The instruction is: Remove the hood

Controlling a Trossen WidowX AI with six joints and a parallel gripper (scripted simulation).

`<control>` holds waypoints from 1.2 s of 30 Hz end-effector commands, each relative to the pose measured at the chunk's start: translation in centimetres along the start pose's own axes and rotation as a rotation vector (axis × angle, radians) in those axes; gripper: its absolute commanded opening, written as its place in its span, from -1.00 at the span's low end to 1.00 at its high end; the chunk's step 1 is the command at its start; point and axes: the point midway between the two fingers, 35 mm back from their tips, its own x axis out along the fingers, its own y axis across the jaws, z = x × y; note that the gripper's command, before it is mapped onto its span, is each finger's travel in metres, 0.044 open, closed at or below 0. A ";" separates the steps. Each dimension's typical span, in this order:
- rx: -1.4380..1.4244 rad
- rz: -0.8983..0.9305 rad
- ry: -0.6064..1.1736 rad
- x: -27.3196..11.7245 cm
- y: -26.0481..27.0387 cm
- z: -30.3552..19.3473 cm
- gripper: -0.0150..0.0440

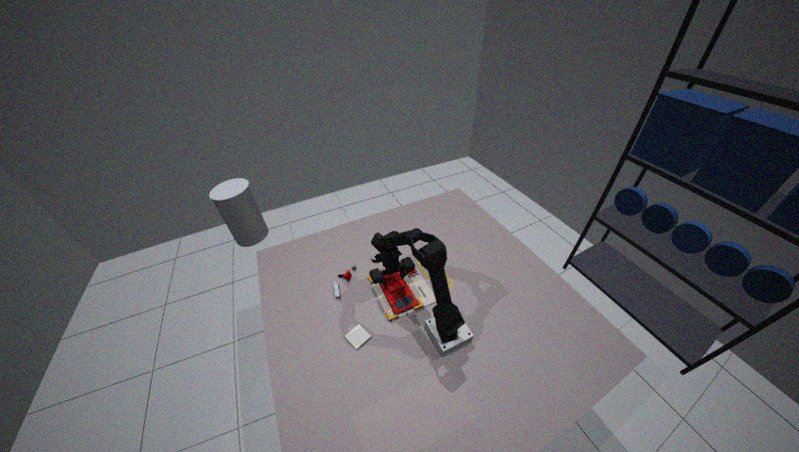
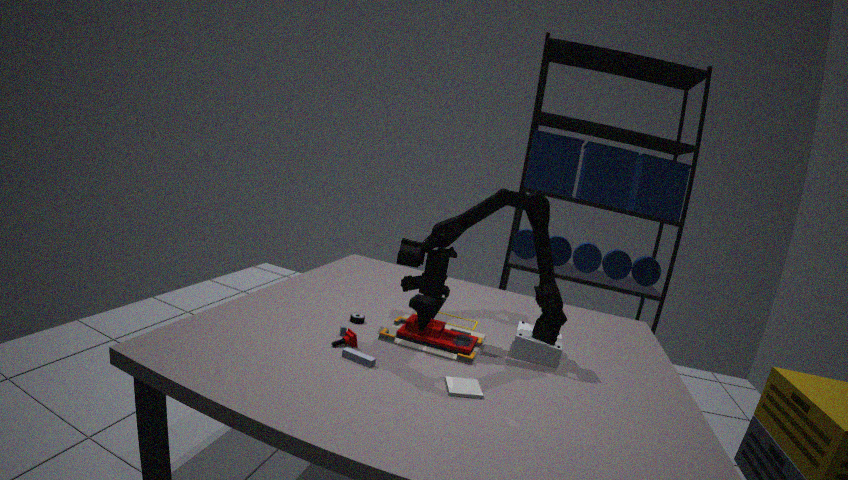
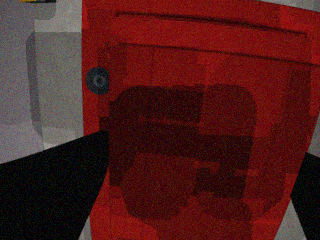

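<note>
The red toy car (image 1: 405, 298) (image 2: 437, 340) sits on a pale base with orange corner pieces. Its hood (image 1: 396, 282) (image 2: 437, 326) (image 3: 200, 65) is the raised red part at the end away from the arm's base. My gripper (image 1: 393, 274) (image 2: 422, 325) (image 3: 200, 151) points down over the hood. It is open, one black finger at each side of the hood; contact cannot be told. The marked area (image 1: 450, 281) (image 2: 461, 317) is a yellow outline beside the car, partly hidden behind the arm and car.
A white tile (image 1: 357, 336) (image 2: 464, 386), a grey-blue bar (image 1: 336, 289) (image 2: 358, 356), a small red and black part (image 1: 347, 275) (image 2: 349, 339) and a small black round part (image 2: 357, 318) lie on the table. The arm's white base (image 1: 456, 343) (image 2: 535, 352) stands near the car.
</note>
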 end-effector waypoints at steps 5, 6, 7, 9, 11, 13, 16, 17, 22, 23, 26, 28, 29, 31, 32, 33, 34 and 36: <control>0.000 0.000 0.000 0.0 0.0 0.0 0.49; 0.000 0.000 0.000 0.0 0.0 0.0 0.46; 0.000 0.000 0.000 0.0 0.0 0.0 0.44; 0.000 0.000 0.000 -0.1 0.0 0.0 0.26; 0.000 0.000 0.000 -0.1 0.0 0.0 0.08; 0.000 0.000 0.000 -0.3 0.0 0.0 -0.09; 0.000 0.000 0.000 -0.4 0.0 0.0 -0.36; 0.000 0.000 0.000 -0.5 0.0 0.0 -0.45; 0.000 0.000 0.000 -0.8 0.0 0.0 -0.49; 0.000 0.000 0.000 -0.9 0.0 0.0 -0.49; 0.000 0.000 0.000 -1.1 0.0 0.0 -0.49; 0.000 0.001 0.000 -1.2 0.0 0.0 -0.49; 0.000 0.001 0.000 -1.3 0.0 0.0 -0.49; 0.000 0.001 0.000 -1.4 0.0 0.0 -0.49; 0.000 0.001 0.000 -1.5 0.0 0.0 -0.49; 0.000 0.001 0.000 -1.6 0.0 0.0 -0.49; 0.000 0.001 0.000 -1.6 0.0 0.0 -0.49; 0.000 0.001 0.000 -1.8 0.0 0.0 -0.49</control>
